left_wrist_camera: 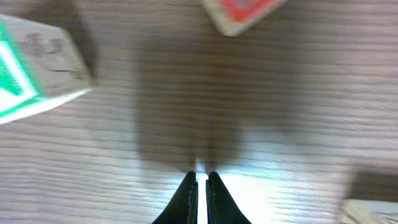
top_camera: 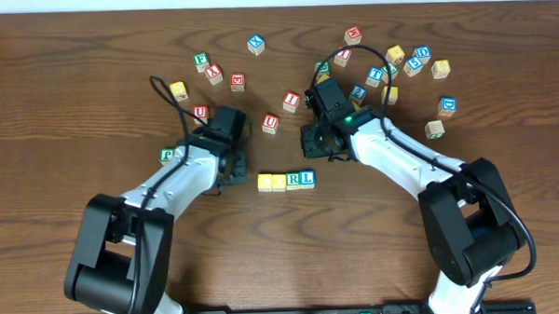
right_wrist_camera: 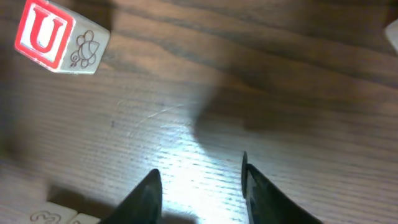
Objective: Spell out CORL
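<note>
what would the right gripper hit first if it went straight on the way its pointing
Most likely just the bare table: nothing lies ahead of the open right gripper. The U block sits well left of that line. How near the wood is, I cannot tell.

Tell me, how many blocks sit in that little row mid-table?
4, touching side by side: a yellow block at the left end, a second block next, then the R block, and the blue L block at the right end. None looks hidden.
</note>
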You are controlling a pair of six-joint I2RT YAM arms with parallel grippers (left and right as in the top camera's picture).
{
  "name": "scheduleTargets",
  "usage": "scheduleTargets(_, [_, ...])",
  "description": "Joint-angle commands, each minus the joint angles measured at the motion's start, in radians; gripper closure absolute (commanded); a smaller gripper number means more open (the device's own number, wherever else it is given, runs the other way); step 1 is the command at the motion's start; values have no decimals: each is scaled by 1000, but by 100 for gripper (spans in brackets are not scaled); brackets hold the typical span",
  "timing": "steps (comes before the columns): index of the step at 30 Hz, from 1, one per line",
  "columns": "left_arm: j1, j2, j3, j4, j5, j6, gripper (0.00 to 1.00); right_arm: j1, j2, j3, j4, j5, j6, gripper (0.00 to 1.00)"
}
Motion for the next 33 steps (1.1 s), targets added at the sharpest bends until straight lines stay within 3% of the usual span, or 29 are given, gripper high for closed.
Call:
scheduleTargets(1, [50,3,16,-8,-21,21,93,0,5,-4,-4,1,-6,54])
scheduleTargets(3, [72,3,16,-7,-20,21,92,0,5,-4,-5,1,-5,55])
scheduleTargets(6, [101,3,16,-10,-20,26,93,4,5,-4,-5,1,17,67])
scheduleTargets(13, [112,3,16,-20,-21,90,93,27,5,-4,1,2,32,66])
scheduleTargets(25, [112,4,12,-19,-21,97,93,86,5,-4,-9,2,48,67])
scheduleTargets(33, [112,4,12,-13,-21,97,92,93,5,-4,-39,103,179,67])
